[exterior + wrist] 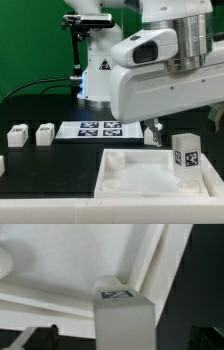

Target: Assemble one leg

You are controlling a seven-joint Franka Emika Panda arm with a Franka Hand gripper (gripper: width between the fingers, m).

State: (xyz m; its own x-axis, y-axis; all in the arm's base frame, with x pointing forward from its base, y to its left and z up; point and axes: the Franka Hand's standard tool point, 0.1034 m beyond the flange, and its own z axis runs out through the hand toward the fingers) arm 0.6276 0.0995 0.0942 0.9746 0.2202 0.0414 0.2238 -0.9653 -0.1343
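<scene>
The claw [122, 340] looks released: the one dark finger [40, 336] I can make out stands well clear of the small white plastic squarish leg [185, 152] with its black-and-white tag. The leg stands upright in the lower right of the exterior view, on the large flat white square panel [135, 175], close to that panel's right-hand edge. If the claw closes off-centre or bumps the leg's top, I'd expect it to tip the leg, skew it where it sits, or knock it off the panel onto the black counter [40, 165].
</scene>
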